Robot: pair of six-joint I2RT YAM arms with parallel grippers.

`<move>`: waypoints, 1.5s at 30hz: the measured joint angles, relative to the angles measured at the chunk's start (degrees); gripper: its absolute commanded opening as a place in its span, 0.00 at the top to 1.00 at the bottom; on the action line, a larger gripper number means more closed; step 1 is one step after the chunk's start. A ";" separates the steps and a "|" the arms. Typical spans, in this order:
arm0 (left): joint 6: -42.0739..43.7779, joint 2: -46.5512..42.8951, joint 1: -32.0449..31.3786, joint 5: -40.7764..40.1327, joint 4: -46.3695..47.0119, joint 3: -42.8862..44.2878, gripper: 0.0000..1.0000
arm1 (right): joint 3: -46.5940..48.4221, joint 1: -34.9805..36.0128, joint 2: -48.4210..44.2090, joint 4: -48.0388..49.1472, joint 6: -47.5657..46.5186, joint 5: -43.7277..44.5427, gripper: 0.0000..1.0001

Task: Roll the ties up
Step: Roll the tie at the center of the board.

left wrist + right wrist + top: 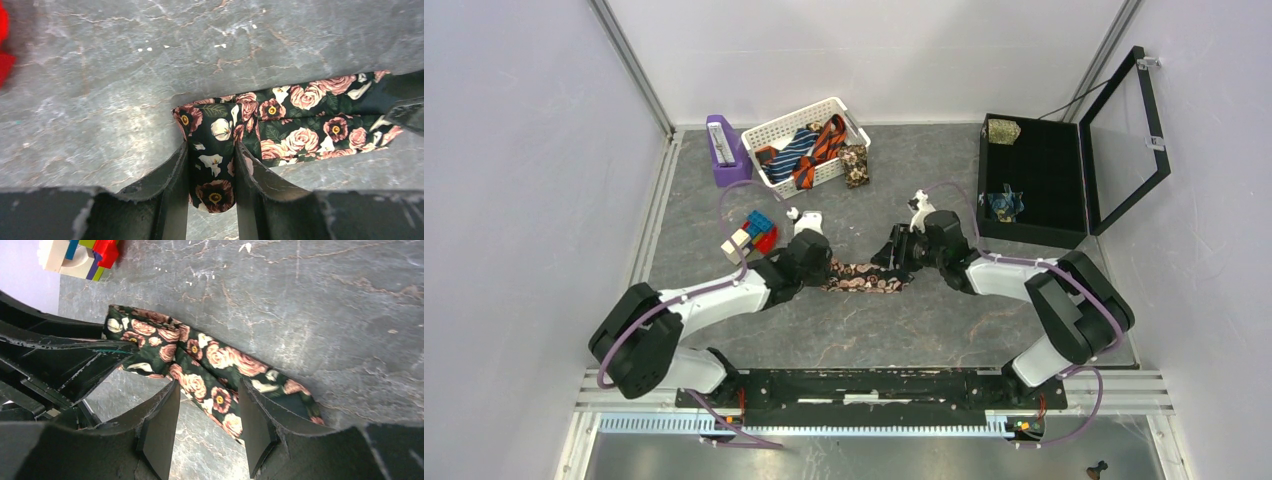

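Note:
A dark tie with pink and cream flowers (865, 277) lies folded on the grey table between both arms. My left gripper (822, 268) is shut on its folded left end. In the left wrist view the fabric fills the gap between the fingers (212, 167), and the rest of the tie (305, 115) runs off to the right. My right gripper (902, 262) hovers over the tie's other end. In the right wrist view its jaws (207, 415) stand open, with the tie (210, 365) lying slack across the gap and under the right finger (257, 425).
A white basket (779, 125) at the back holds striped ties (809, 150). A tan floral tie (854, 165) lies beside it and a purple stand (724, 150) to its left. Toy blocks (749, 235) sit near the left gripper. An open black case (1049, 180) holds rolled ties (1003, 130).

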 measured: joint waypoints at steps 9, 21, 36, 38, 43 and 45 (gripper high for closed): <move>1.29 3.76 -4.98 -13.55 -13.86 7.74 0.76 | -2.45 -2.67 -1.29 0.07 -0.17 -0.74 0.46; 1.40 15.98 -11.30 -27.10 -31.08 20.74 0.74 | -4.31 -4.22 -2.47 0.59 -0.17 -1.92 0.46; 1.42 30.77 -16.90 -36.28 -43.69 32.52 0.69 | -7.13 -10.67 -7.93 -0.35 -2.05 -2.95 0.46; 1.42 32.39 -17.35 -36.48 -44.46 33.75 0.65 | -7.56 -12.00 -8.98 -1.05 -2.56 -2.93 0.46; 1.40 34.77 -18.49 -36.85 -45.57 35.50 0.58 | -8.04 -14.38 -10.99 -2.58 -3.56 -2.93 0.46; 1.40 35.54 -18.67 -36.85 -45.97 36.13 0.54 | -8.11 -15.02 -11.54 -2.93 -3.85 -2.95 0.46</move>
